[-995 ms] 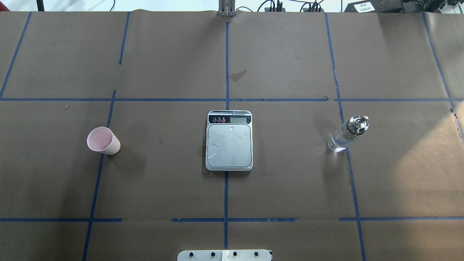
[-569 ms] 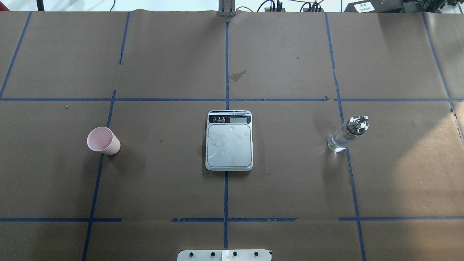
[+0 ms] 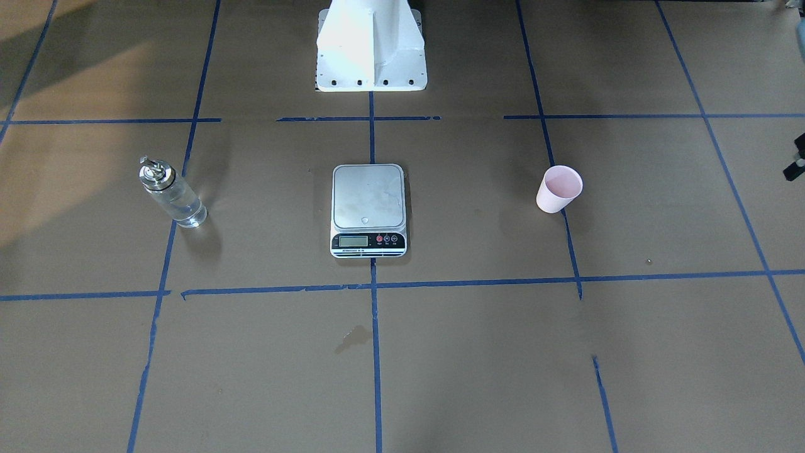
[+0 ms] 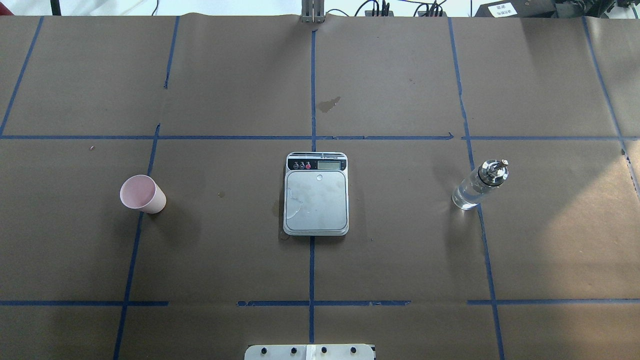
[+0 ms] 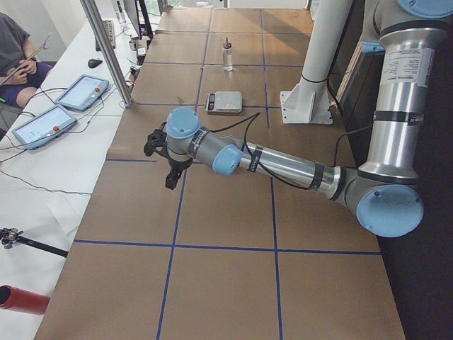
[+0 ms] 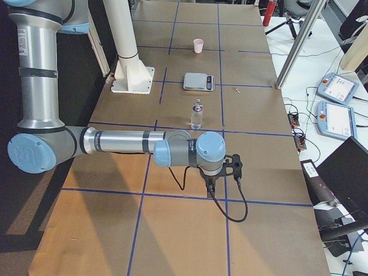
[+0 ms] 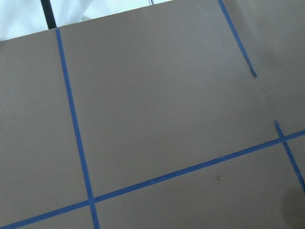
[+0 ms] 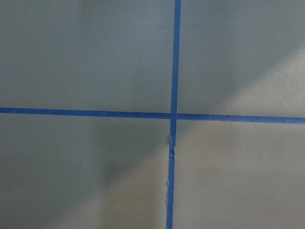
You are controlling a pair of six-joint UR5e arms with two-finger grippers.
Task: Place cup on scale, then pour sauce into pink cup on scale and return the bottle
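Note:
The pale pink cup (image 4: 142, 195) stands upright on the brown paper left of the scale, but right of it in the front-facing view (image 3: 558, 189). The scale (image 4: 316, 200) lies at the middle with its steel platform bare (image 3: 368, 198). The clear glass bottle (image 4: 479, 185) with clear sauce and a metal spout stands right of it (image 3: 171, 194). My left gripper (image 5: 170, 180) hovers beyond the table's left part, far from the cup. My right gripper (image 6: 233, 169) hovers beyond the bottle's side. Both grippers are open. Both wrist views show only paper and tape.
Blue tape lines grid the brown paper. The white robot pedestal (image 3: 371, 44) stands at the near edge in front of the scale. A small stain (image 4: 328, 104) lies beyond the scale. A metal post (image 5: 106, 49), tablets (image 5: 81, 91) and a seated person (image 5: 18, 49) are off the table's far side.

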